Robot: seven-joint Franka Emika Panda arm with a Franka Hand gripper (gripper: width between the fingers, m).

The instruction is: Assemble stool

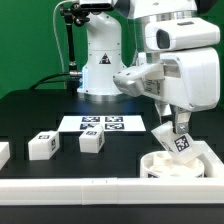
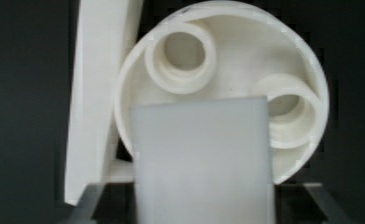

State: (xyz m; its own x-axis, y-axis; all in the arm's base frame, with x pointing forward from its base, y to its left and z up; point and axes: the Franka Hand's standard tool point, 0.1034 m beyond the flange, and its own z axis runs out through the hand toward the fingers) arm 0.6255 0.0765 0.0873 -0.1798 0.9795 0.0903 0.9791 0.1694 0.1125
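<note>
My gripper [image 1: 171,127] is shut on a white blocky leg [image 1: 181,141] with a tag and holds it tilted just above the round white seat [image 1: 160,166] at the exterior view's lower right. In the wrist view the held leg [image 2: 197,145] fills the middle between the dark fingers [image 2: 104,196] of the gripper [image 2: 200,202]. Behind it the seat [image 2: 232,35] lies underside up and shows two round sockets [image 2: 172,55]. I cannot tell whether the leg's tip touches the seat. Two loose legs [image 1: 41,145] [image 1: 92,141] lie on the black table.
The marker board [image 1: 103,124] lies behind the loose legs. Another white part [image 1: 3,154] shows at the exterior view's left edge. A white border rail [image 1: 90,186] runs along the front and also shows beside the seat in the wrist view [image 2: 95,90]. The robot base [image 1: 100,65] stands behind.
</note>
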